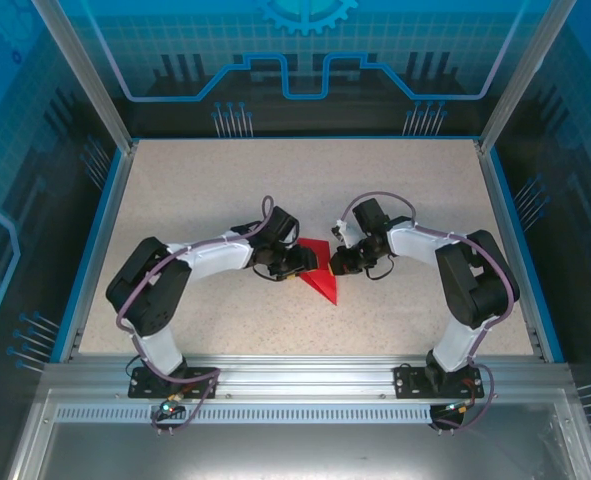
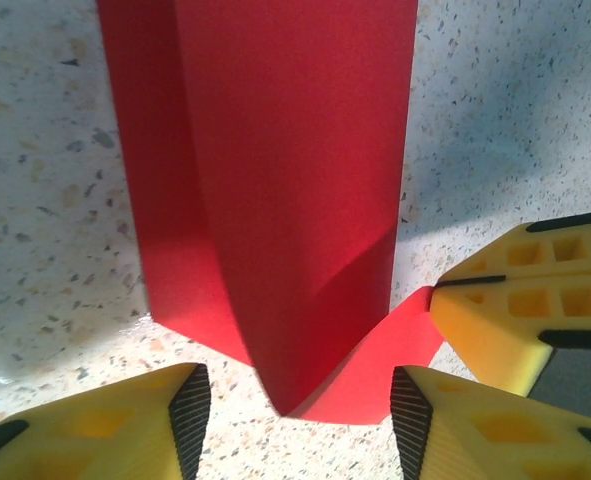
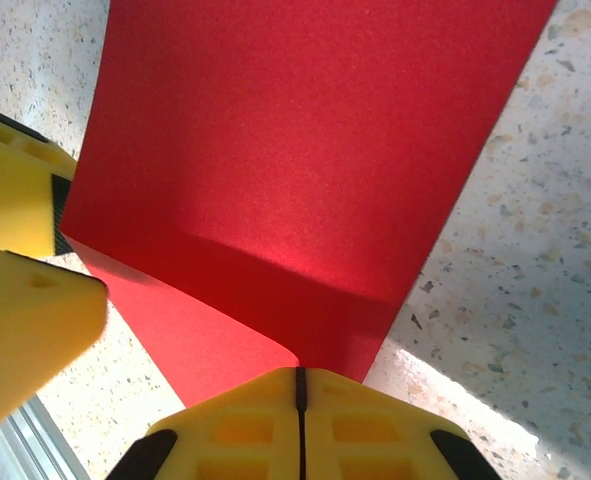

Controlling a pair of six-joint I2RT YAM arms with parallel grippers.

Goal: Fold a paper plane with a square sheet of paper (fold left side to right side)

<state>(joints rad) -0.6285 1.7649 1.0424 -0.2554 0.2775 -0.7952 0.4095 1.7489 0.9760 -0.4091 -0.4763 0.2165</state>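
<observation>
Two yellow fingers point(image 3: 235, 435) of the right gripper point(image 3: 300, 385) press together with no gap at their seam, clamped on the near edge of the red sheet of paper point(image 3: 305, 150). Its upper layer bows up off a lower one, and its far edges are cut off by the frame. Both fingers point(image 2: 125, 425) of the left gripper point(image 2: 297, 405) stand apart. The sheet's folded lower tip lies between their black pads, and it is hard to tell whether it touches either pad. From above, the paper shows as a small red wedge on the speckled table point(image 1: 225, 190), near its middle. It points toward the arms' bases and sits between the two gripper heads, the left of which hides part of its left side.
</observation>
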